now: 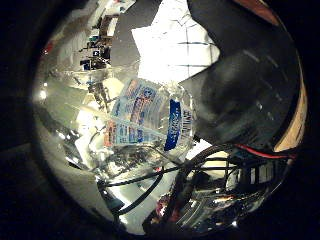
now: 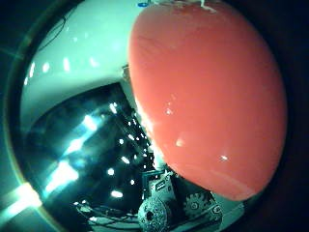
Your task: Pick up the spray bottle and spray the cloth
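In the little finger side palm view, a clear plastic spray bottle [image 1: 145, 115] with a blue and white label fills the middle, very close to the palm. A dark finger [image 1: 245, 85] of my right hand curls in beside the bottle's labelled side. More of the hand's body [image 1: 215, 195] shows under the bottle. In the thumb side palm view, a smooth red rounded part [image 2: 208, 92] fills much of the picture, right against the palm; I cannot tell what it belongs to. Geared parts of the hand [image 2: 159, 208] sit at the edge.
Behind the bottle there is a bright white cloth with dark grid lines and dim room clutter [image 1: 95, 50]. The thumb side palm view shows a dark glossy surface with light spots [image 2: 87, 145] beside the red part.
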Controlling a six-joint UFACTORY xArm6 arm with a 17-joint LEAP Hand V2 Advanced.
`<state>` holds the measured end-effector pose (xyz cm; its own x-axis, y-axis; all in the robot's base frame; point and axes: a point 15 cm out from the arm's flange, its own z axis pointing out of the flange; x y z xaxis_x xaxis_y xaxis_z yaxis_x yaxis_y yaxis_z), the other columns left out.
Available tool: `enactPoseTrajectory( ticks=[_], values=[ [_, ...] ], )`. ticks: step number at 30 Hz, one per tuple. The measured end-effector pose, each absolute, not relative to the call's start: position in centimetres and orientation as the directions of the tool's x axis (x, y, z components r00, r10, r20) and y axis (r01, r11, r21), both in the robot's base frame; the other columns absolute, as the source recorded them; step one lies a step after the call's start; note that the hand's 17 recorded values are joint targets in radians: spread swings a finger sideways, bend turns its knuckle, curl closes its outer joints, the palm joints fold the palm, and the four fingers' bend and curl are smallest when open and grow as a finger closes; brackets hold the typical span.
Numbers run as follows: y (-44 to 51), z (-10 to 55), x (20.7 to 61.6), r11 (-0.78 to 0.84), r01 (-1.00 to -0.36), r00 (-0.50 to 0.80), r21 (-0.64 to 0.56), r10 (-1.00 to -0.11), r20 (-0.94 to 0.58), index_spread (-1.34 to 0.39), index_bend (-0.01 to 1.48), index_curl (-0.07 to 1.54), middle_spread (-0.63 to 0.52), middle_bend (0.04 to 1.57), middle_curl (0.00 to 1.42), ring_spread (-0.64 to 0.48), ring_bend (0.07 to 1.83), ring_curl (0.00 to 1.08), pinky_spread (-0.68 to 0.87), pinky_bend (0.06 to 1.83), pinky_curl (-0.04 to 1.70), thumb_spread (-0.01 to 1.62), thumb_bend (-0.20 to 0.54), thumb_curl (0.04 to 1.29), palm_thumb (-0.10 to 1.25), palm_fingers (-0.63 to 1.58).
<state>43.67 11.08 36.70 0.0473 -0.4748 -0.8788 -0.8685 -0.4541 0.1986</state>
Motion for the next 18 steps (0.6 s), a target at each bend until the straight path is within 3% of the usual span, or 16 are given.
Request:
enactPoseTrajectory(
  ticks=[9,18],
  values=[
    [13.4,32.4,45.6,-0.432,-0.863,-0.027,0.262,-0.477,-0.878,-0.2,1.27,0.69,-0.14,1.36,0.78,-0.24,1.32,0.87,-0.2,1.03,1.43,1.37,-0.008,0.36,0.9,1.12],
    [13.8,32.2,46.1,-0.409,-0.872,-0.04,0.268,-0.487,-0.872,-0.2,1.27,0.69,-0.14,1.36,0.78,-0.24,1.32,0.87,-0.2,1.04,1.43,1.37,-0.008,0.37,0.9,1.12]
  ],
)
